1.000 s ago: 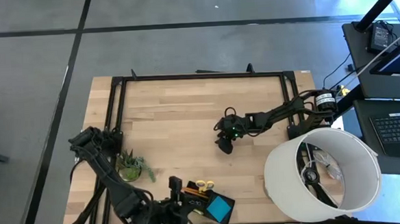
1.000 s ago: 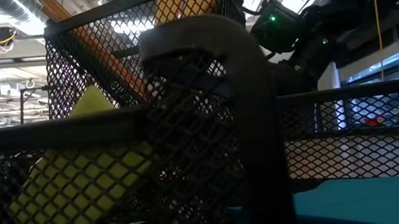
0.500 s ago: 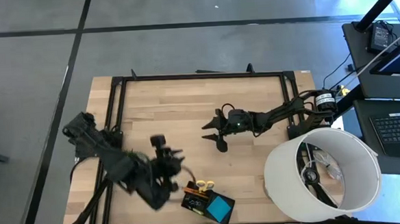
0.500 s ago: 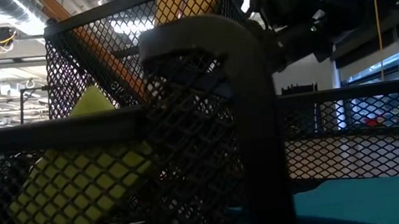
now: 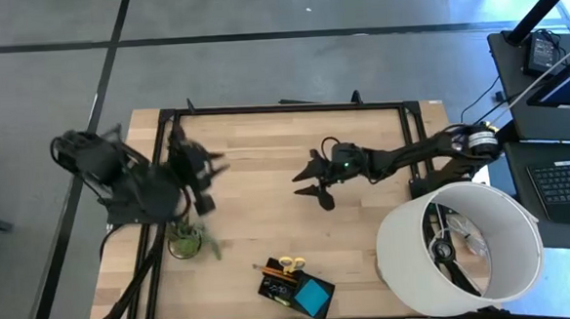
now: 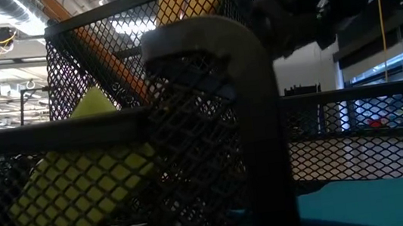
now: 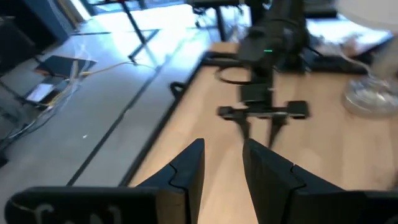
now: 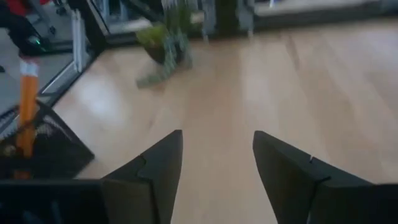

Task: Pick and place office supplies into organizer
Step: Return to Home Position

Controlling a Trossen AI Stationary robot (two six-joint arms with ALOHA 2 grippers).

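Jaws: left gripper (image 7: 222, 149) narrowly parted, empty; right gripper (image 8: 217, 140) half open, empty | change: left arm has swung from over the organizer (image 5: 294, 288) to the table's (image 5: 265, 146) left side, beyond the plant (image 5: 185, 240); right gripper stays mid-table | organizer: black mesh, at front edge, holding yellow scissors (image 5: 291, 265), blue note pad (image 5: 313, 295), orange pencil (image 8: 27, 99).

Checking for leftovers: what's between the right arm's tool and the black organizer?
Only bare tabletop, as the high view shows, between the right tool and the organizer. The left tool hovers near the table's left edge, off that stretch.
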